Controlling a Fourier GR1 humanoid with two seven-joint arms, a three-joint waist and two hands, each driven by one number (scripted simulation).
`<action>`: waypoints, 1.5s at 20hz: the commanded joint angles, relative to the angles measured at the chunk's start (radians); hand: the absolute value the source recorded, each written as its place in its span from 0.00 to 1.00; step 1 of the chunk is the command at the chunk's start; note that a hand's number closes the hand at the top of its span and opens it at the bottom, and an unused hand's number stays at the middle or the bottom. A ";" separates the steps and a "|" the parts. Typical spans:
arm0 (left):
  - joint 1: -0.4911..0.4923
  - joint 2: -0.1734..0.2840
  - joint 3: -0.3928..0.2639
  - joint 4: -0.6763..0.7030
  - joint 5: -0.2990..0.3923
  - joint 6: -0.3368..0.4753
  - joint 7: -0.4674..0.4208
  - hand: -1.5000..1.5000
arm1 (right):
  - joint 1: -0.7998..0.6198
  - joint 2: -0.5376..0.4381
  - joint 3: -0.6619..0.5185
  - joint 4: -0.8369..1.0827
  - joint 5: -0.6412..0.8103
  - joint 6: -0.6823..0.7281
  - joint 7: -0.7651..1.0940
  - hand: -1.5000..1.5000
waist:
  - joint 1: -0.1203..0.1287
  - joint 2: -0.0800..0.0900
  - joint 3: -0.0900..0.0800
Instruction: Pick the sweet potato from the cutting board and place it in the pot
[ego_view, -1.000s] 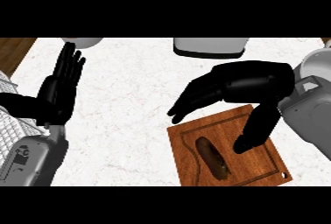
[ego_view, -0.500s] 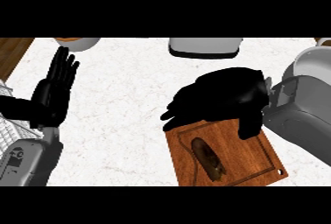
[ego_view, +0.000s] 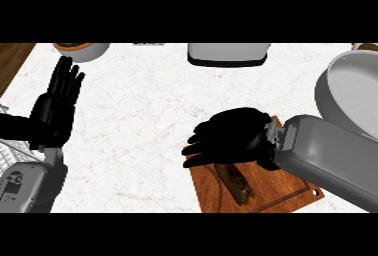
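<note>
Lying lengthwise on the cutting board (ego_view: 284, 192), the sweet potato (ego_view: 235, 181) is seen as dark brown and elongated, its upper end hidden beneath the right hand (ego_view: 232, 137), fingers curled. The left hand (ego_view: 57, 102) is held flat-fingered at the desk's (ego_view: 155, 100) left. The pot (ego_view: 351, 95) stands at the right edge.

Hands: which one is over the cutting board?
The right hand, fingers curled over the sweet potato on the cutting board. The left hand rests open near the left edge.
</note>
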 joint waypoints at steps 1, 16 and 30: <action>-0.004 -0.014 0.010 0.015 0.001 -0.012 0.007 0.50 | 0.051 0.013 0.017 0.024 0.096 0.035 -0.026 0.00 | -0.006 -0.001 0.000; 0.002 -0.024 0.034 -0.051 -0.042 -0.012 0.052 0.50 | 0.231 0.043 0.038 -0.015 0.274 -0.033 -0.121 0.00 | -0.007 -0.003 0.001; 0.026 -0.069 0.047 -0.038 -0.076 -0.040 0.042 0.50 | 0.345 0.128 0.012 0.086 0.544 -0.102 -0.132 0.00 | -0.008 -0.002 0.000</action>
